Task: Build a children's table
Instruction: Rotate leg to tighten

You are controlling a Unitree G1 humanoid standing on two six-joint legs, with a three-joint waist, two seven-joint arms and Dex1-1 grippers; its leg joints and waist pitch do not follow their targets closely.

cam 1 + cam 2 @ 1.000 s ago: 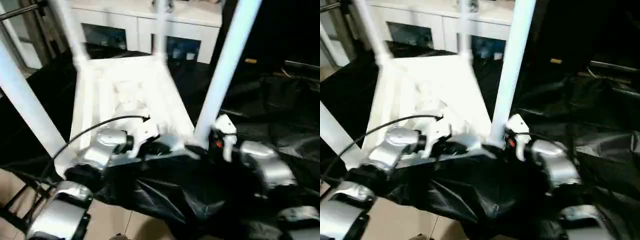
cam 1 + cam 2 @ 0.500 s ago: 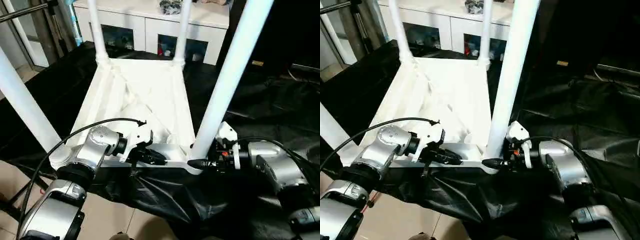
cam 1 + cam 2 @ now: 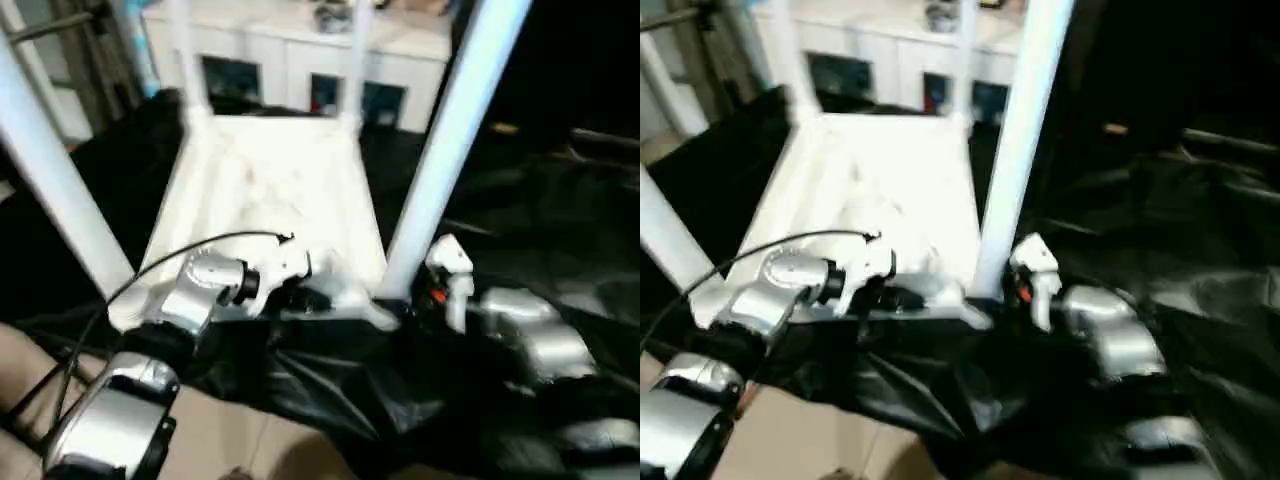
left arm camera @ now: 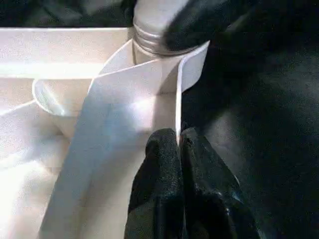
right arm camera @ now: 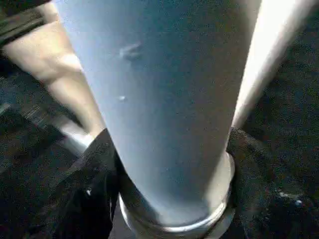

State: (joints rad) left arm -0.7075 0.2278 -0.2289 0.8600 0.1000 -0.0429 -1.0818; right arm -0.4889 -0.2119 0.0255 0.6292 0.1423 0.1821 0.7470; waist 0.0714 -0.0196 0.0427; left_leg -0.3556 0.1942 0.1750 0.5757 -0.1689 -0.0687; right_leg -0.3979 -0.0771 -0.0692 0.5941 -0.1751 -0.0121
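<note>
The left claw (image 4: 178,149) is clamped on the near edge wall of the upturned tabletop (image 3: 270,190), the right claw (image 5: 169,184) has its fingers around the base of the near right leg (image 3: 440,160), on black sheeting (image 3: 520,200).

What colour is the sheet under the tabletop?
Black sheet, seen best in the left eye view.

Open room: ribbed underside of tabletop (image 3: 270,190), between the legs.
Obstacles: near-right leg (image 3: 440,160), near-left leg (image 3: 50,170), cabinet (image 3: 290,50) behind.
</note>
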